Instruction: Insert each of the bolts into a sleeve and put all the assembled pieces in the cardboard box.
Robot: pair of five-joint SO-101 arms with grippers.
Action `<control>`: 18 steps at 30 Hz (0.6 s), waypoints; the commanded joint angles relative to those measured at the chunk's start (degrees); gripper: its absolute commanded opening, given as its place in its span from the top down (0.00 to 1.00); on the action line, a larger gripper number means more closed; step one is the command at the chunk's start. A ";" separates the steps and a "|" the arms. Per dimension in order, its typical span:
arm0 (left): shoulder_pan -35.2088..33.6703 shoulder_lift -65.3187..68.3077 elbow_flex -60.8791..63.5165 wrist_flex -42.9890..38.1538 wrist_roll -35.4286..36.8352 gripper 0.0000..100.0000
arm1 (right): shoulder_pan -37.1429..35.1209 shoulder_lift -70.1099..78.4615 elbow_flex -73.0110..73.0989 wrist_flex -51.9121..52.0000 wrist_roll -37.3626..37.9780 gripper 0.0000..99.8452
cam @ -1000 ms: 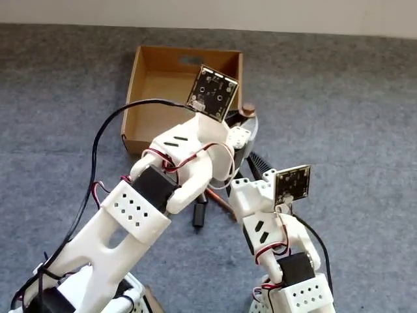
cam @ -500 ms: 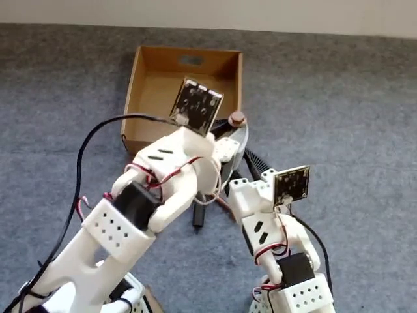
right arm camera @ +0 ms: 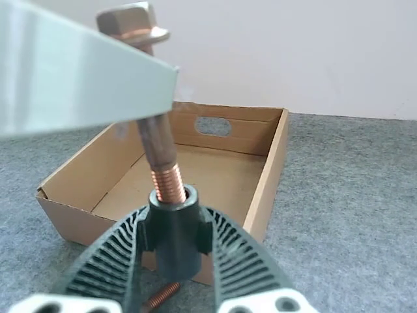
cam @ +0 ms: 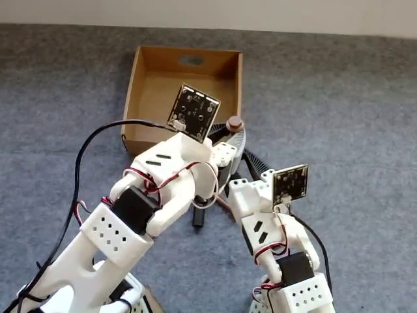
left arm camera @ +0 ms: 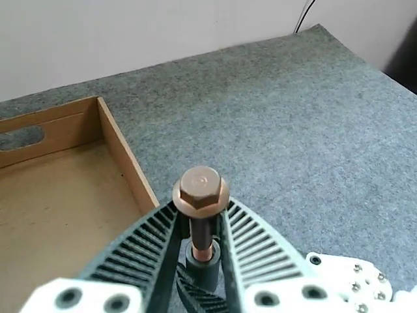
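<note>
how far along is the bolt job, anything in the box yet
Done: nothing; the box floor that shows holds no pieces. In hand: the left end effector grips a bolt whose threaded tip is in the mouth of the sleeve held by the right end effector, most of its shank out. Left: seat this bolt, box the pair, then join and box the spare sleeve and spare bolt lying loose.

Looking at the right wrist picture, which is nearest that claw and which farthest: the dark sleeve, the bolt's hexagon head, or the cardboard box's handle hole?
1. The sleeve: clamped in the right gripper.
2. The head of the bolt: above the sleeve.
3. The handle hole: in the far wall of the cardboard box, behind both.
</note>
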 commanded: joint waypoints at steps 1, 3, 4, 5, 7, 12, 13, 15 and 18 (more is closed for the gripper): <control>-0.13 -1.63 -0.84 -0.70 -0.35 0.99 | 0.13 -0.40 -0.84 -1.01 0.18 0.99; -0.13 -1.63 -0.84 -0.70 -0.35 0.99 | 0.13 -0.40 -0.84 -1.01 0.18 0.99; -0.13 -1.63 -0.84 -0.62 -0.35 0.99 | 0.13 -0.40 -0.84 -1.01 0.18 0.99; -0.13 -1.63 -0.84 -0.62 -0.35 0.99 | 0.13 -0.40 -0.84 -1.01 0.18 0.99; -0.13 -1.63 -0.84 -0.62 -0.35 0.99 | 0.13 -0.40 -0.84 -1.01 0.18 0.99; -0.13 -0.75 -1.71 -0.53 -0.35 0.99 | 0.13 -0.40 -0.84 -1.01 0.18 0.99; -0.13 0.57 -2.59 -0.44 -0.35 0.99 | 0.13 -0.40 -0.75 -1.01 0.18 0.99; -0.13 3.91 -4.97 0.44 -0.35 0.99 | 0.13 -0.40 -0.75 -1.01 0.18 0.99; -0.04 7.87 -10.33 4.84 -0.35 0.99 | 0.13 -0.40 -0.75 -1.01 0.18 0.99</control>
